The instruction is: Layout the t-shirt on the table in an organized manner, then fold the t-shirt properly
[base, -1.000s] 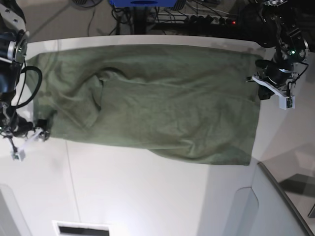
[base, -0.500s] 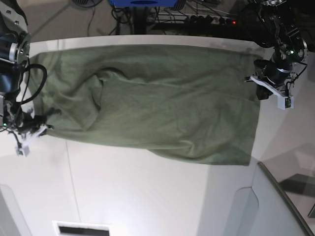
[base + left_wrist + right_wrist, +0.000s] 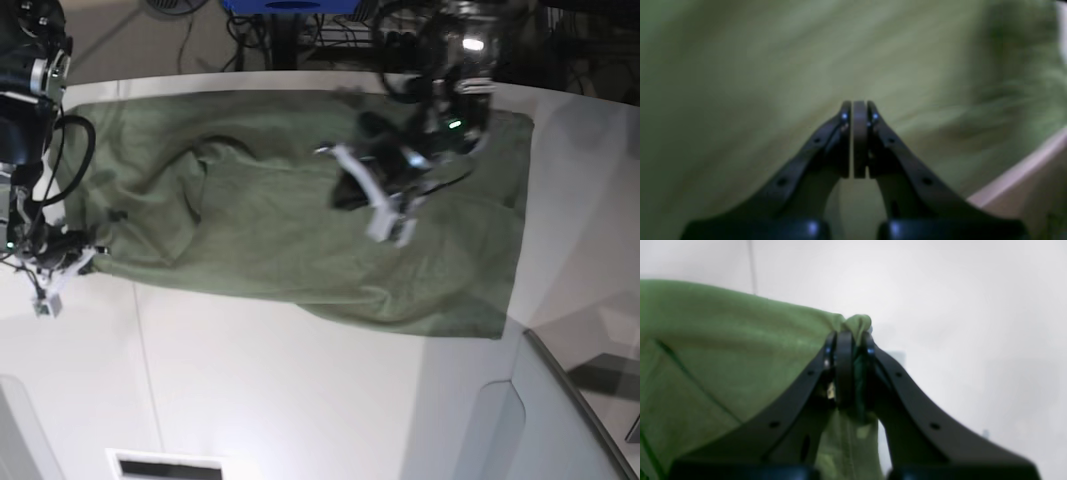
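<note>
The olive-green t-shirt (image 3: 270, 220) lies spread wide across the white table (image 3: 300, 380), wrinkled around its left-centre. My right gripper (image 3: 62, 262) is at the shirt's near-left corner, and the right wrist view shows this gripper (image 3: 850, 340) shut on a bunched fold of the t-shirt (image 3: 723, 350) over the table (image 3: 957, 323). My left gripper (image 3: 378, 200) hangs blurred above the middle of the shirt. In the left wrist view that gripper (image 3: 859, 106) is shut with nothing between its pads, with the t-shirt (image 3: 740, 83) filling the background.
A grey angled panel (image 3: 560, 420) rises at the near right corner. Cables and a power strip (image 3: 420, 40) lie beyond the table's curved far edge. A dark slot (image 3: 165, 467) sits at the near edge, and a thin seam (image 3: 145, 370) runs across the tabletop.
My right gripper has shut on the shirt's near-left corner. My left arm has swung from the shirt's right edge in over its middle, still shut.
</note>
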